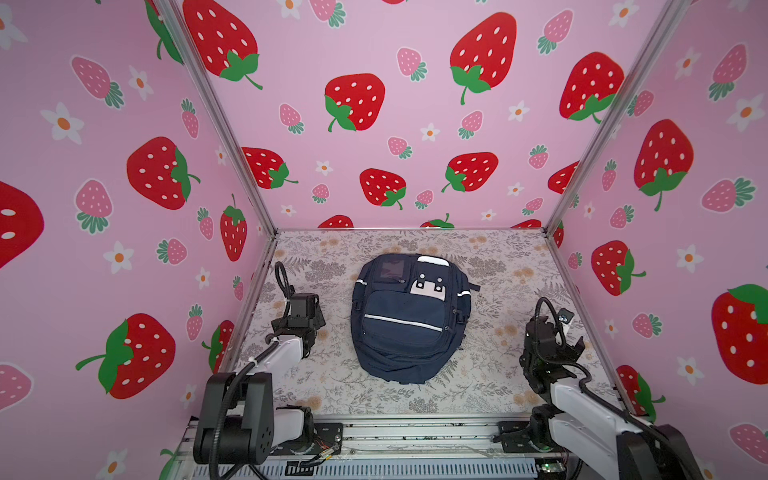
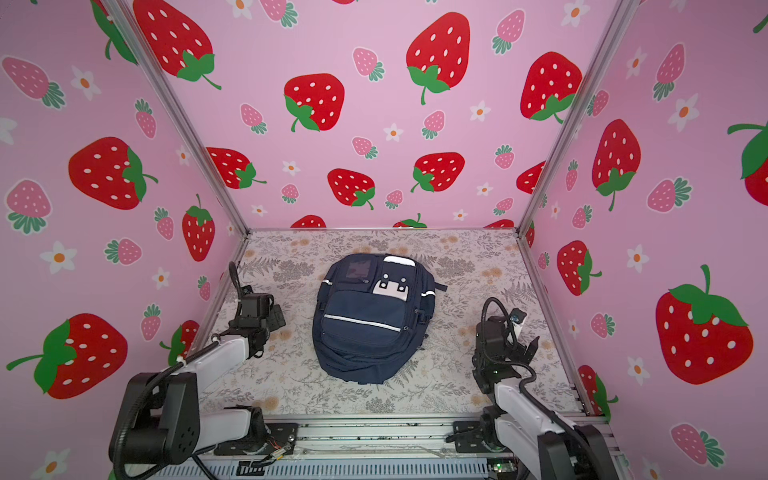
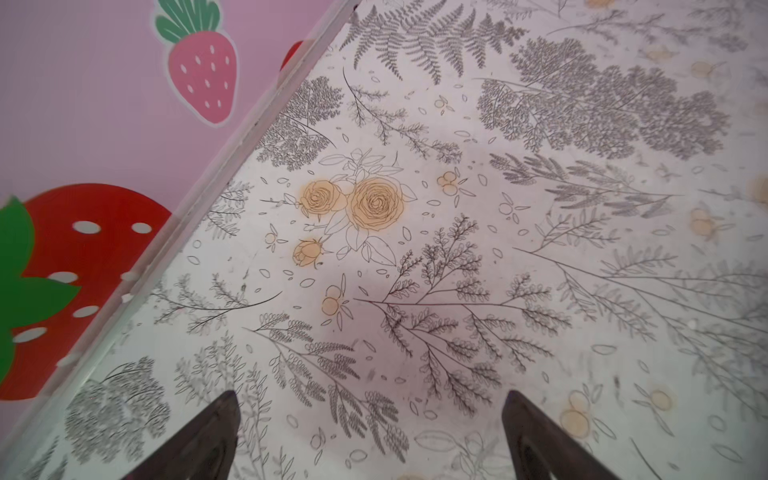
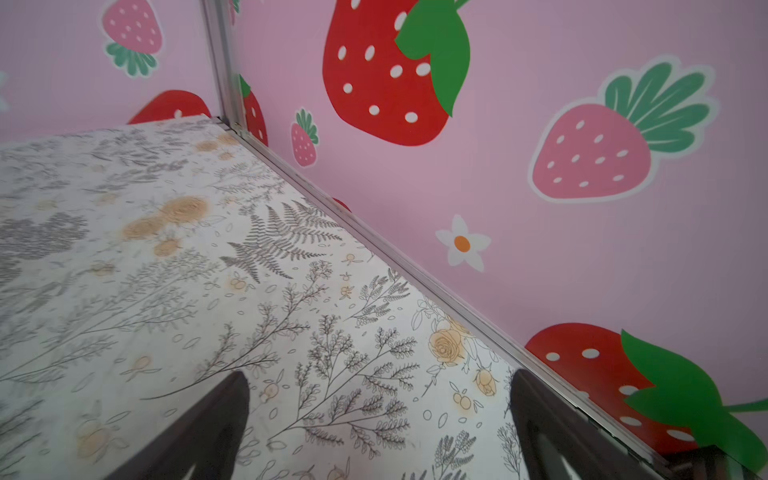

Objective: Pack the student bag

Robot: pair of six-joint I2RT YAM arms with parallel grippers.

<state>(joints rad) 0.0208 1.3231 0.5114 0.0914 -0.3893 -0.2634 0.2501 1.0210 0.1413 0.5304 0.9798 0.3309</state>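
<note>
Top views: navy student bag (image 1: 409, 332) flat, white patch (image 1: 428, 293); left gripper (image 3: 370, 399), right gripper (image 4: 380, 374) spread.

This is a robot-lab test booth, not a lived-in room: pink strawberry-print panels (image 1: 415, 124) close it at 9, 12 and 3 o'clock, joined by bare aluminium posts (image 1: 222, 124). The counter (image 1: 478, 395) wears a grey floral sheet, and at 6 o'clock a slotted metal rail (image 1: 415, 434) carries the bolted bases of two white-and-black robot arms (image 1: 282, 351), with loose wiring (image 1: 320, 453) beside one base.
</note>
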